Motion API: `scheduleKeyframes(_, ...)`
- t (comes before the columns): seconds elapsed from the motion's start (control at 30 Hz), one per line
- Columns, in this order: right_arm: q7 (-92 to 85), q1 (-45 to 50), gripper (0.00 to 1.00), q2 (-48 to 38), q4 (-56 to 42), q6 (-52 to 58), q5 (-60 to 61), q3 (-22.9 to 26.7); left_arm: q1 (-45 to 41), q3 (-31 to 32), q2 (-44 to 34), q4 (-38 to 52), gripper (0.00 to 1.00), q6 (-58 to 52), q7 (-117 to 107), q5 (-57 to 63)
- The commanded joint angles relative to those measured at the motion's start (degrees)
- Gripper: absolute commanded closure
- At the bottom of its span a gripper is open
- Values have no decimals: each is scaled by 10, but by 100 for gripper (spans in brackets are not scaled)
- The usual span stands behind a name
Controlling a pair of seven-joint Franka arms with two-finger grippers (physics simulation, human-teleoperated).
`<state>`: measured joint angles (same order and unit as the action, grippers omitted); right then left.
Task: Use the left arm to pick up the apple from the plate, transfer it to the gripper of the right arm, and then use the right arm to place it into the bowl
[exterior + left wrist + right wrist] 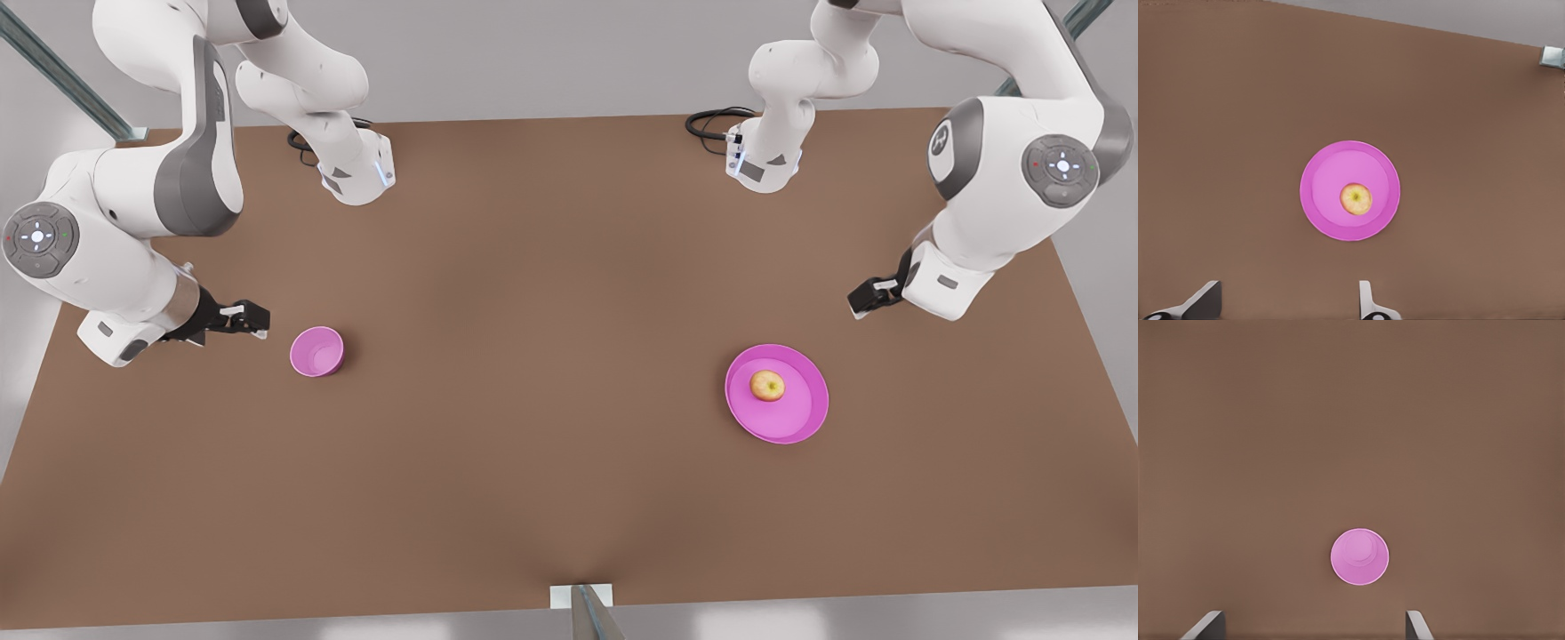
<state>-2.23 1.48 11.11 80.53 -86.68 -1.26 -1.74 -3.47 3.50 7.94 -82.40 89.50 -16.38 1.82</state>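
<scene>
While the apple point(767, 386) sits on the magenta plate point(800, 425), a little off the plate's centre, nothing is touching it. Plate and fruit lie on the brown table point(533, 462) toward the front view's right, in the nearer half of the tabletop. In the left wrist view the apple point(1356, 199) rests inside the plate point(1321, 213), with two pale fingertips point(1366, 299) spread wide at the frame edge and nothing between them. Farther back and above the plate in the front view, the left gripper point(867, 295) hangs in the air, well apart from the fruit, at the end of the left arm point(1005, 169).

On the front view's left stands the small deep magenta bowl point(316, 351), upright with nothing inside. The right gripper point(253, 320) hovers near it, on its outer side, at the end of the right arm point(107, 240). The right wrist view looks down into the bowl point(1359, 557), and the fingers point(1415, 623) there stand far apart, holding nothing. Black cables point(716, 120) lie at the arm bases at the table's far edge
</scene>
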Motion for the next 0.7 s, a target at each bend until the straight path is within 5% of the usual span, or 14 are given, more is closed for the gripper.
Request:
scheduleKeyframes(0.0,-2,0,0,0,0,0,0,0,-2,0,0,-1,0,8,182,0)
scheduleKeyframes(0.07,-2,0,0,-1,0,0,0,1,-7,2,0,-56,0,71,176,-3)
scheduleKeyframes(0.2,-2,0,0,0,0,0,0,0,-8,3,1,-280,0,382,140,-54)
scheduleKeyframes(0.67,-3,-1,0,0,0,0,0,1,-7,-6,59,-428,0,580,146,-54)
